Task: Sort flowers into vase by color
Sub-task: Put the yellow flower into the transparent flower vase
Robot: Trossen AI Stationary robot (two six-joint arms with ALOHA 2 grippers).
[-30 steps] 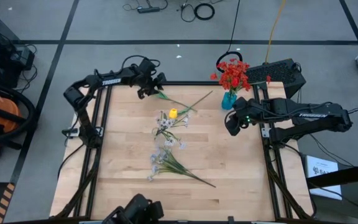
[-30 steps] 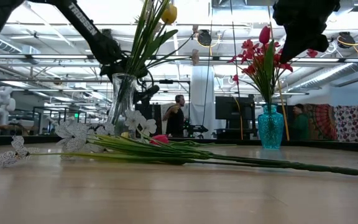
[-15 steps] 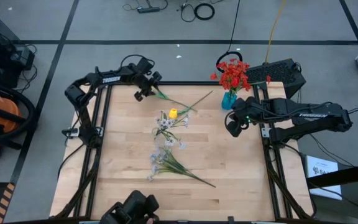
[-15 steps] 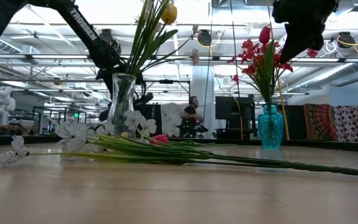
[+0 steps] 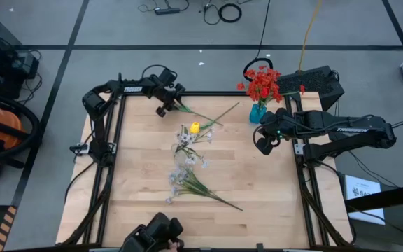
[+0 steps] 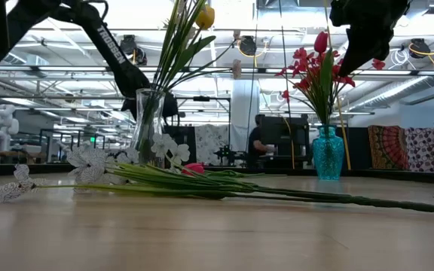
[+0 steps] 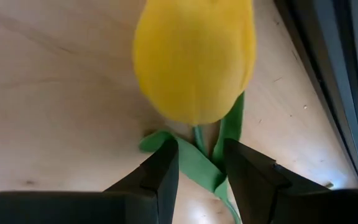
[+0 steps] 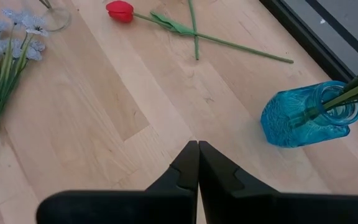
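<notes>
Flowers are only part sorted. From above, red blooms (image 5: 261, 82) stand in the teal vase (image 5: 257, 113) at the table's (image 5: 138, 182) far right corner, so that colour has its home. White sprays (image 5: 187, 178) lie loose in the middle of the table, with two thin stems (image 5: 219, 116) crossed beyond them. The left gripper (image 5: 166, 106) is down at the far edge, at the end of one of those stems, likely there to take the next flower. The right gripper (image 5: 261, 145) hangs just beside the teal vase, well clear of the loose stems, and seems to be waiting.

Level with the table, a glass vase (image 6: 148, 124) holds a tall yellow bud (image 6: 204, 16) and long leaves, which looks like the yellow group's place. A red tulip (image 6: 193, 168) lies flat among the stalks and is yet to join the reds.

The left wrist view fills with a yellow tulip (image 7: 194, 59) lying on the wood. The fingers (image 7: 160, 174) stand apart, one each side of its stalk and leaf just under the bud. No squeeze shows, so I judge it is lined up to grip and not yet holding.

The right wrist view shows that gripper's fingers pressed together on nothing, above bare wood near the teal vase
</notes>
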